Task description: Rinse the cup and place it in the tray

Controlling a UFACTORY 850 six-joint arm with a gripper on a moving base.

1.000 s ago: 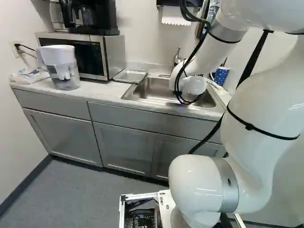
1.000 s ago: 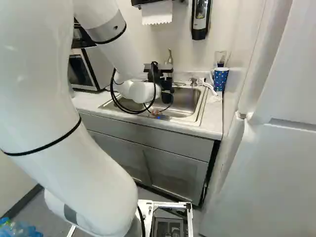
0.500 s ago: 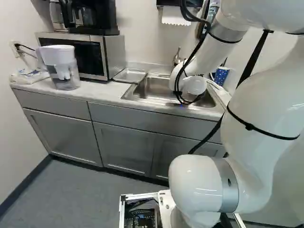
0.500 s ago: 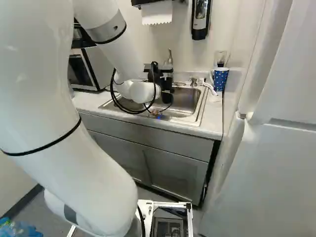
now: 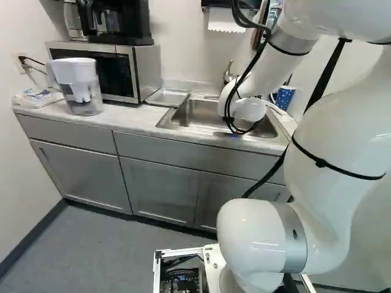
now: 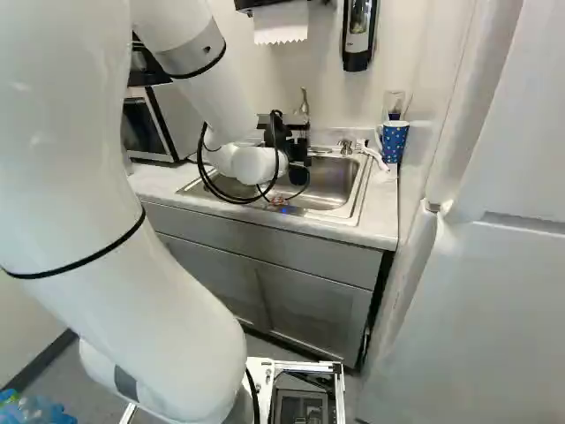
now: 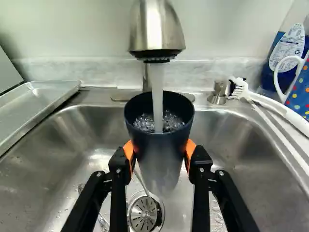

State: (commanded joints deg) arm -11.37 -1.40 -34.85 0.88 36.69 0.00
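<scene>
Over the sink (image 6: 331, 184), my gripper (image 6: 298, 159) is partly hidden by the arm's wrist in the right base view. The wrist view shows the gripper (image 7: 159, 157) shut on a dark cup (image 7: 157, 159), one orange pad against each side. The cup is upright under the faucet (image 7: 157, 29), and a stream of water falls into it. Bubbling water shows inside the cup. The metal tray (image 5: 167, 97) lies on the counter beside the sink; its near part shows in the wrist view too.
A white brush (image 7: 275, 107) lies at the sink's edge, near a polka-dot mug (image 6: 394, 140) and a soap bottle (image 7: 289, 53). Left of the tray in the left base view stand a microwave (image 5: 131, 72) and a water pitcher (image 5: 79, 88). A drain strainer (image 7: 144, 213) sits below the cup.
</scene>
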